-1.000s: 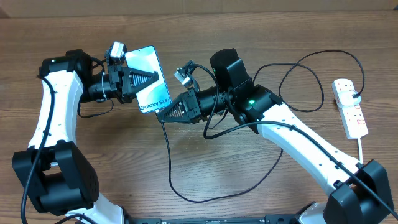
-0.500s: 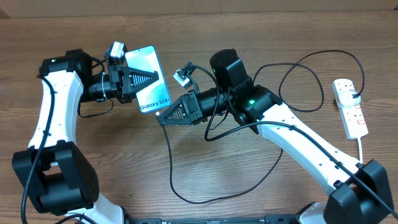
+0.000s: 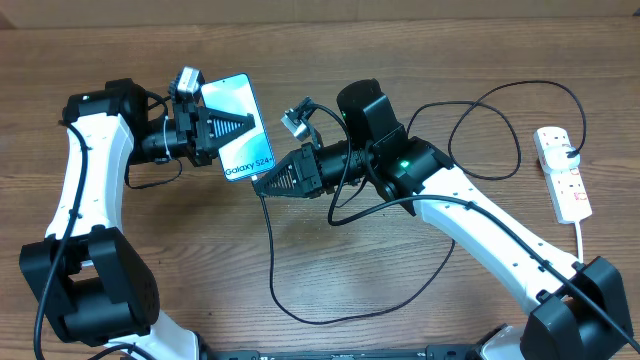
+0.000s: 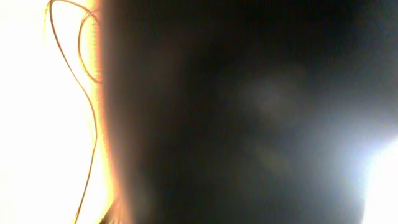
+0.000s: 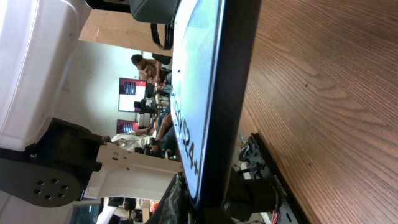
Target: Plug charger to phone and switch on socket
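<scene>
I am pinching the slim blue-screened smartphone (image 3: 230, 95) aloft in my left gripper (image 3: 243, 124); my right gripper (image 3: 260, 184), just beside its lower short edge, is clamping the thin black charger cable (image 3: 272, 250), pointing along the phone's long axis.

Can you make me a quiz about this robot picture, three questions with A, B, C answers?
1. Where is the socket?
A) on the right side of the table
B) on the floor
C) on a shelf

2. What colour is the charger cable?
A) red
B) black
C) green

3. What is happening to the phone?
A) lying alone
B) shut in a box
C) gripped by the left jaws

Answers:
1 A: the white strip lies far right on the wood.
2 B: thin black loops cross the table.
3 C: the left jaws are closed over its screen.
</scene>
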Available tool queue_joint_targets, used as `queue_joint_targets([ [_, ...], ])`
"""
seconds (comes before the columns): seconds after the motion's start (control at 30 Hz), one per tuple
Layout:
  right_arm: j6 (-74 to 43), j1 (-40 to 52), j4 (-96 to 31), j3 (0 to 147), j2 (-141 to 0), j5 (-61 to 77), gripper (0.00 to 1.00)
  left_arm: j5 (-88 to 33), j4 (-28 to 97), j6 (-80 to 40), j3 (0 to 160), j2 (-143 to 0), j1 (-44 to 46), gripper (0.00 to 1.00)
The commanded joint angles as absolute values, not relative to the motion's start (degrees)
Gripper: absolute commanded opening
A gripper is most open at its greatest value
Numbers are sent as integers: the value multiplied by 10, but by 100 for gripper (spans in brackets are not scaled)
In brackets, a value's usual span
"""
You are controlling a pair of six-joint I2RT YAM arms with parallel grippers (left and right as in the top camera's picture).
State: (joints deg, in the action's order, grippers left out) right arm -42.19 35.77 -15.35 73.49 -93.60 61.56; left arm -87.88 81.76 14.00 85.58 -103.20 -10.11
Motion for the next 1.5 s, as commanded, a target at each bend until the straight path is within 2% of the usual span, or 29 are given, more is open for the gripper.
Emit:
queue_joint_targets([
  [0.0, -422, 360, -142, 743, -932, 604, 4, -902, 818, 137, 859, -1023, -97, 4],
  [0.87, -443, 359, -146, 743, -932, 604, 4, -900, 818, 137, 859, -1023, -97, 4],
  [1.47, -490, 358, -131, 743, -932, 545, 4, -900, 818, 141, 859, -1023, -97, 4],
])
